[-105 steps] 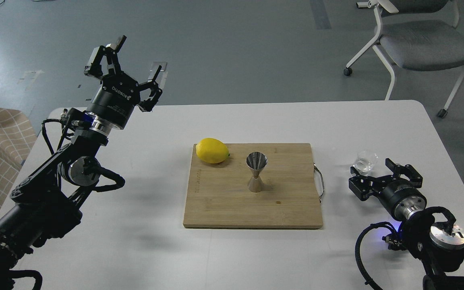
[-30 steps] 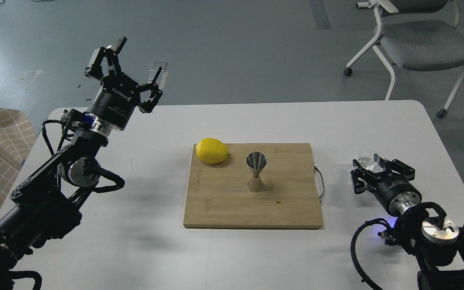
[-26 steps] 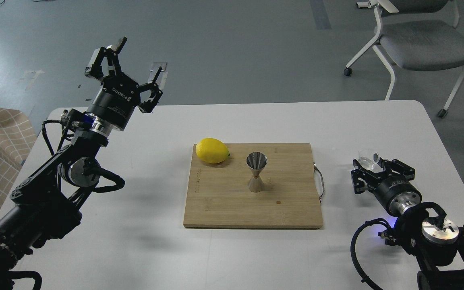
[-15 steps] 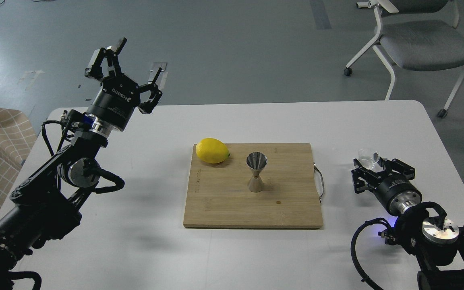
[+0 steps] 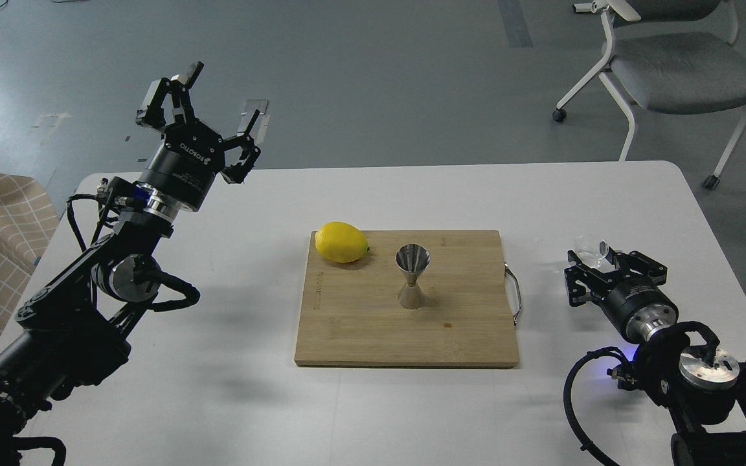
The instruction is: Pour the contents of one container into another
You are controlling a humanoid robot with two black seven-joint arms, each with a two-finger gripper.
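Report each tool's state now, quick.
Left tool: open, holding nothing, raised above the table's far left corner.
Right tool: closed around the glass tumbler.

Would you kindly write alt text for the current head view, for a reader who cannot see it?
The right gripper is closed around a small clear glass tumbler on the white table, right of a wooden cutting board. On the board stand a steel jigger and a lemon. The left gripper is raised and open at far left.

Lemon on board; chair beyond
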